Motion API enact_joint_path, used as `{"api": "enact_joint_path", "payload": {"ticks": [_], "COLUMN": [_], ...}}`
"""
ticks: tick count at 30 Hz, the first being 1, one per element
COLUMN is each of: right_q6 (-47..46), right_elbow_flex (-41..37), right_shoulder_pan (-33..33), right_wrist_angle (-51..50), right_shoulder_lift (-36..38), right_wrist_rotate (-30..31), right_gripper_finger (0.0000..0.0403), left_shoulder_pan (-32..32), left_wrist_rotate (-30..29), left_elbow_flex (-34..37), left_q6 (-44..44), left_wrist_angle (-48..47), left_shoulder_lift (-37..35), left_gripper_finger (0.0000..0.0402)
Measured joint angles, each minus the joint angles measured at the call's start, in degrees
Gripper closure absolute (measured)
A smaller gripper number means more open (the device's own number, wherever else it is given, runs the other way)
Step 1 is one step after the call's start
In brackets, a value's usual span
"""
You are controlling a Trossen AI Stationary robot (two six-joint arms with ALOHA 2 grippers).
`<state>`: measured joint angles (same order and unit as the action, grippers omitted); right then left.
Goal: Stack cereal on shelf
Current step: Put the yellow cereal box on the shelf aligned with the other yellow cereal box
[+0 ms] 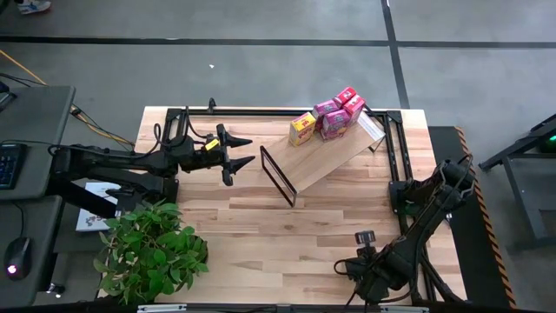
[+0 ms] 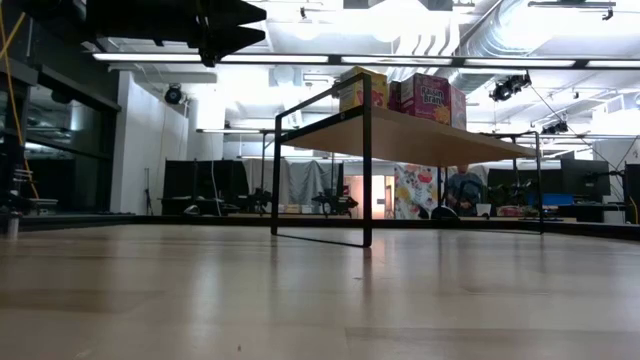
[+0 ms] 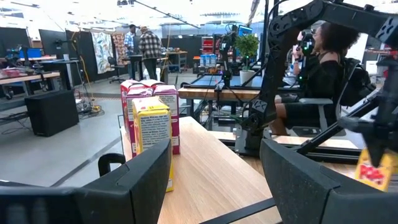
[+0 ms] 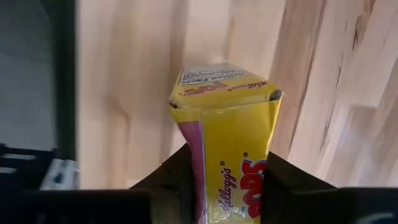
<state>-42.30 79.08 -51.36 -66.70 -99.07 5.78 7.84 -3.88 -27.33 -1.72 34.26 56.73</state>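
Observation:
The shelf stands slantwise on the table's far half, on its black wire ends. At its far right end stand one yellow cereal box and four pink ones; they also show in the low view as boxes. My left gripper hovers open just left of the shelf's near end, and its wrist view looks along the board at the yellow box. My right gripper, at the table's near right corner, is shut on the other yellow box. My right gripper pinches the yellow cereal box between its two fingers, one on each long side. The box lies across the fingers, and its flap end sticks out sideways. That end is clear of the wood.
A potted green plant stands at the table's near left corner. Black rails run along the table's far and right edges, close behind the shelf. Bare planks lie between the shelf and the near edge. People show in the room beyond.

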Motion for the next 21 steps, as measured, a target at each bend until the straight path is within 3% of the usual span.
{"api": "enact_joint_path", "payload": {"ticks": [4, 11, 18, 21], "right_q6": [4.89, 15.97, 25.87, 33.94], "right_elbow_flex": [6.58, 23.75, 32.88, 32.59], "right_shoulder_pan": [1.64, 6.29, 17.15, 24.72], "right_wrist_angle": [-0.09, -8.63, -23.7, -22.22], "right_shoulder_lift": [0.0, 0.07, 0.09, 0.44], "right_wrist_rotate": [3.8, 23.37, 27.54, 26.28], "right_gripper_finger": [0.0302, 0.0304, 0.0304, 0.0304], "left_shoulder_pan": [-0.02, -0.02, -0.01, -0.02], "left_wrist_rotate": [0.0, 0.02, 0.02, 0.02], "left_elbow_flex": [0.0, 0.0, 0.0, 0.0], "left_q6": [0.0, 0.02, 0.02, 0.02], "left_wrist_angle": [0.02, 0.04, 0.05, 0.06], "left_shoulder_lift": [0.0, 0.0, -0.01, 0.0], "left_gripper_finger": [0.0165, 0.0165, 0.0165, 0.0165]}}
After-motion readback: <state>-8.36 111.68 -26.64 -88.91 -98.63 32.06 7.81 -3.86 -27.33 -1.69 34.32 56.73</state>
